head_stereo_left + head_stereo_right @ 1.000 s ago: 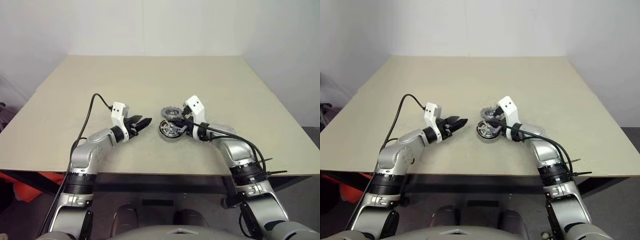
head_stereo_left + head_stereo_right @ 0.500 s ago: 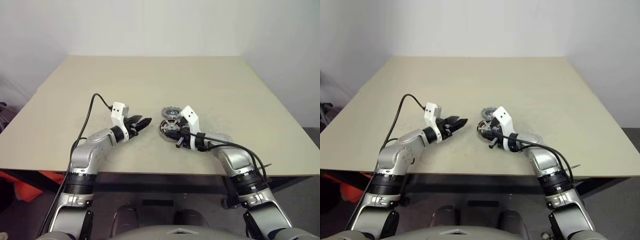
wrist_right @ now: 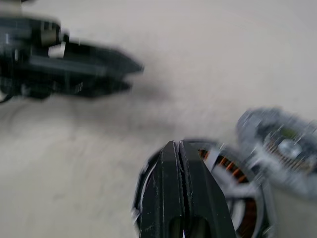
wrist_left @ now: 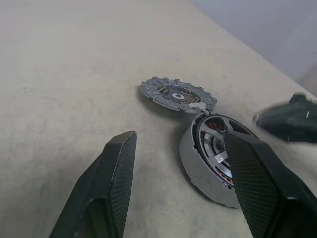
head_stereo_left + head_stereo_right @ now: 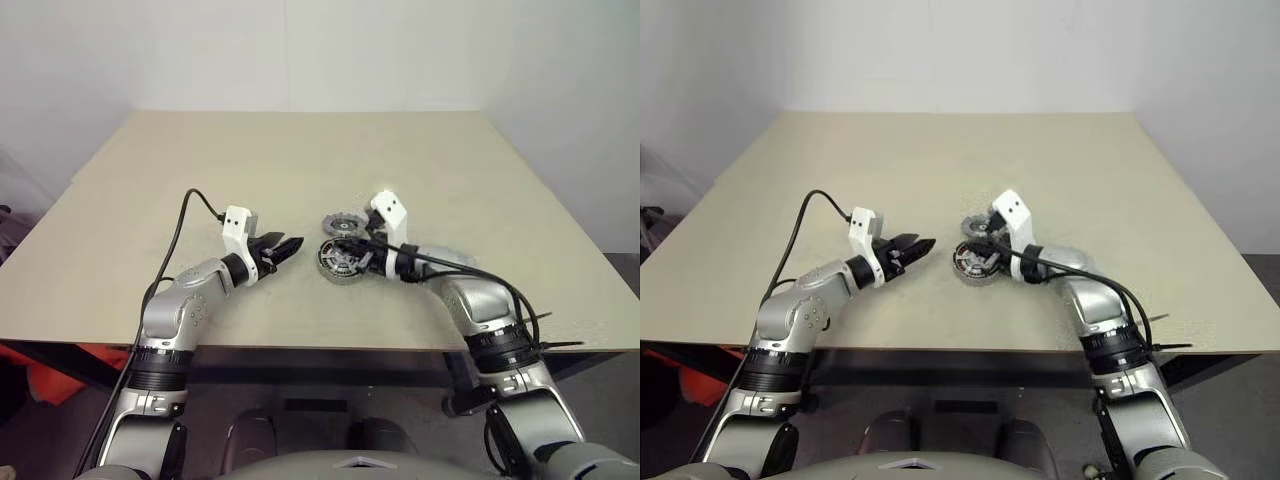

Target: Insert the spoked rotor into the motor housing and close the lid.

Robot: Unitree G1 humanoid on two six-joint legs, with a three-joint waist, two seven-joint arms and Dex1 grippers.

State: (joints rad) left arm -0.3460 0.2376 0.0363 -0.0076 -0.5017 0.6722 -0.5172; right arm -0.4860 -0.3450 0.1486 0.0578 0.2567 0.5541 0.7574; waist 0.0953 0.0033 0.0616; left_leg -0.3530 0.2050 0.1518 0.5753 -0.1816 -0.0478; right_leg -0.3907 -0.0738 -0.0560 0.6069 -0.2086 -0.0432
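The motor housing [image 5: 338, 265], a round silver shell with copper windings inside, lies mid-table between my two grippers. The lid, a flat dark-grey disc with a notched rim and a centre hub, lies on the table just behind it, touching its rim. My right gripper [image 5: 363, 248] is shut, and its tips reach over the housing's right rim. In the right wrist view the shut fingers [image 3: 177, 163] lie across the housing's [image 3: 233, 173] open interior. My left gripper [image 5: 292, 246] hovers open a little left of the housing, holding nothing. The spoked rotor is inside the housing.
The beige table [image 5: 300, 150] stretches bare behind and to both sides of the parts. Its near edge runs just below my forearms. A black cable [image 5: 185, 215] loops up from my left wrist.
Half a second ago my right gripper had swung toward the near edge beside the housing. It is now back at the housing's right rim, as it was one second ago. The left arm has not moved.
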